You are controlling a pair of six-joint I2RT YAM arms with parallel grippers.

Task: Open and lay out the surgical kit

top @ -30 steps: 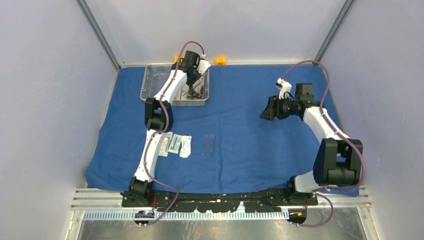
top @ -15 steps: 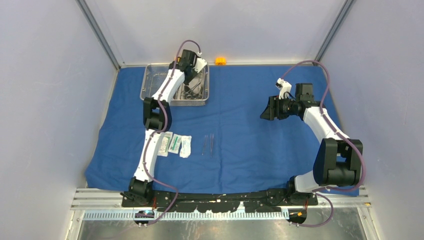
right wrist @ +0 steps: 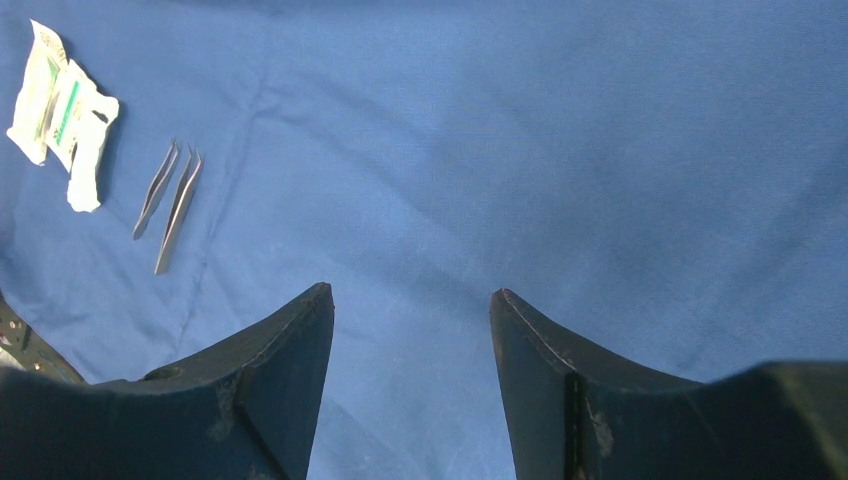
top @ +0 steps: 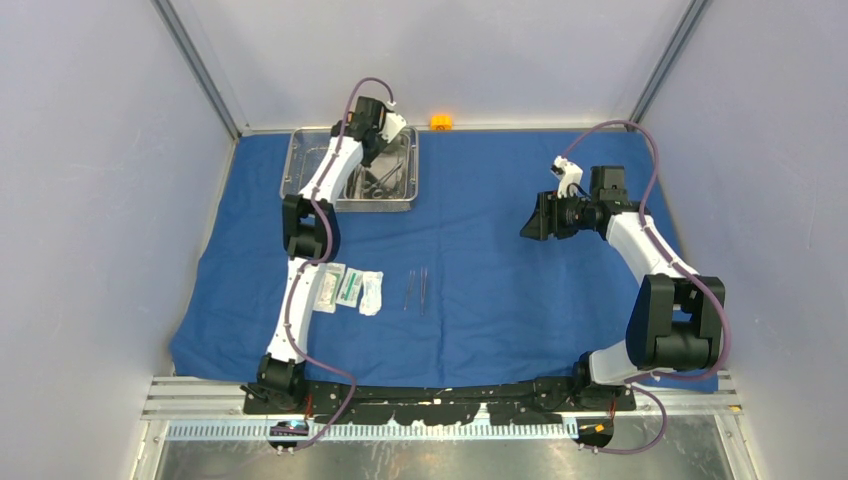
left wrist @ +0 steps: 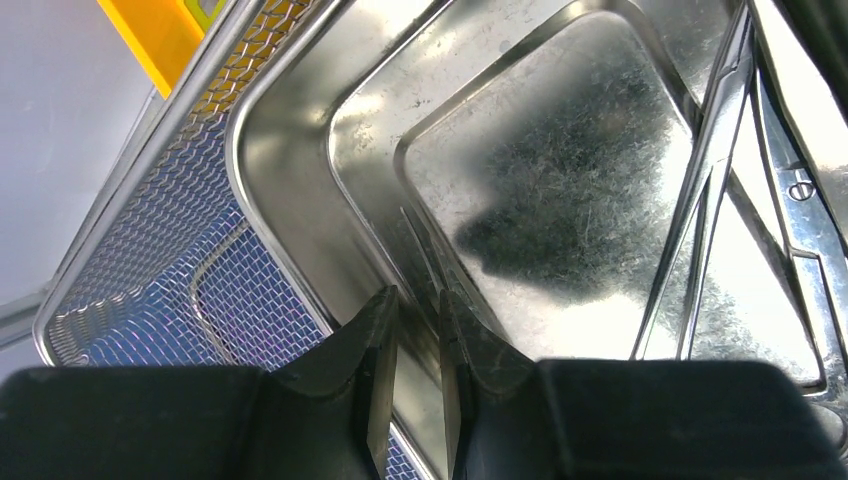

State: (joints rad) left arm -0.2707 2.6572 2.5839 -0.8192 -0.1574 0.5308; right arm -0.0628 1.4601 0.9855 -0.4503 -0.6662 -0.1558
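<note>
Left gripper (left wrist: pixel 414 318) has reached farther out in the last second, moving off the middle of the tray (left wrist: pixel 285 170) and onto its far-left side. Its fingers stand only slightly apart, and the tray's sloped wall runs up into the narrow gap between them. Whether the pads already press on that wall cannot be told. Judging from this, it is lining up to take the thin pointed instrument at its fingertips out of the tray, which looks like the next step.

Just to the right of the fingers, inside the tray, lie the steel instruments (left wrist: pixel 705 175), long and thin, loose on the shiny floor. Just to the left of the fingers is the mesh basket (left wrist: pixel 150 260) in which the tray sits. Its wall is near, so the outer finger probably has little room. Beyond the basket's corner an orange block (left wrist: pixel 150 40) stands outside it, no part of the kit.

Well back from this gripper, on the near side, three packets (top: pixel 348 287) lie side by side on the blue cloth (top: pixel 500 190). Two tweezers (top: pixel 417 289) lie just beside them, already laid out. Farthest off, well to the right, the right gripper (right wrist: pixel 408 292) hovers above bare cloth with its jaws spread wide and nothing between them, well away from the basket.
</note>
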